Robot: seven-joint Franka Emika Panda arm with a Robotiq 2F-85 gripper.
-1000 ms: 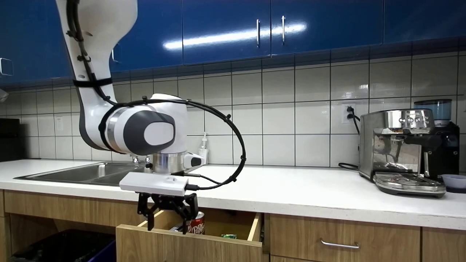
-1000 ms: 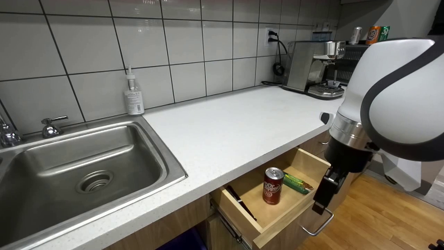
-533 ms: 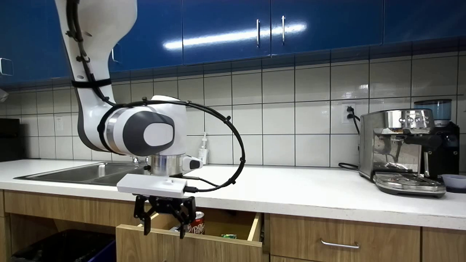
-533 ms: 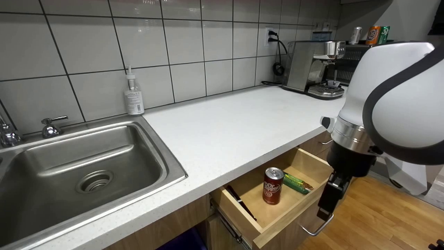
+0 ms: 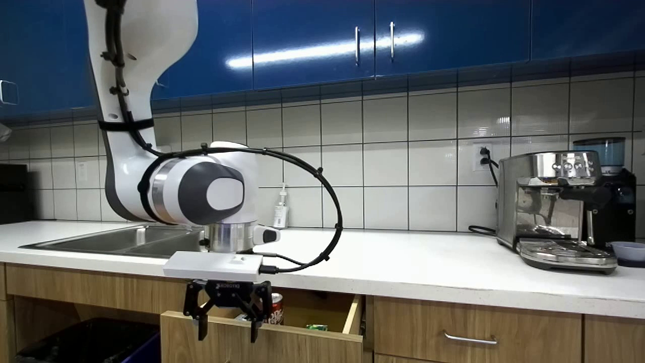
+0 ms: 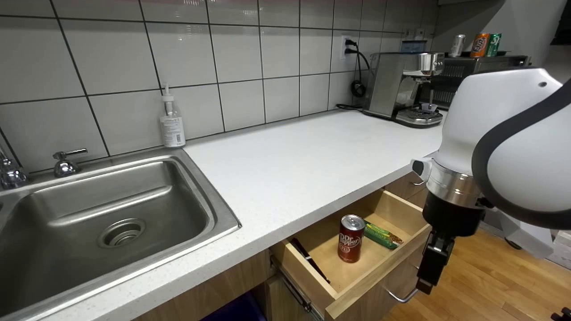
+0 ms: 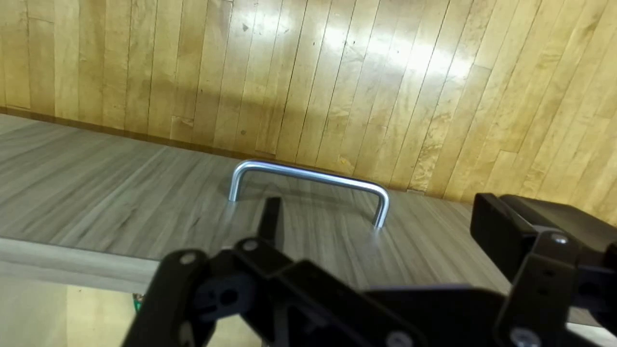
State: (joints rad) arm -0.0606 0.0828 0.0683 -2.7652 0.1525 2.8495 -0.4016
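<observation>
"Locating the handle (image 7: 313, 174) is required: how is it set relative to the gripper (image 7: 378, 212)?"

"By the wrist view, it is placed at about 10 o'clock from the midpoint between the fingertips (image 7: 272, 219). Its long axis is aligned from just past 9 to just past 3 o'clock, roughly parallel to the line drawn from finger to finger. It is mounted on the front of the open drawer (image 6: 379, 268), and one arm is provided at each end."

"How are the jaws set?"

"They are held apart, with nothing seen gripped between them. In an exterior view, the visible part of the handle (image 6: 403, 300) is found at 8 o'clock from the fingertips, and part of its bar is covered by them; whether contact is made cannot be told."

"What else is placed nearby?"

"A soda can (image 6: 350, 240) is stood upright in the drawer, at 10 o'clock from the gripper, with a green wrapped bar (image 6: 383, 235) laid beside it."

"Which differences are noted from the earlier frames?"

"The gripper has been lowered in both exterior views. No change is seen in the drawer or its contents."
</observation>
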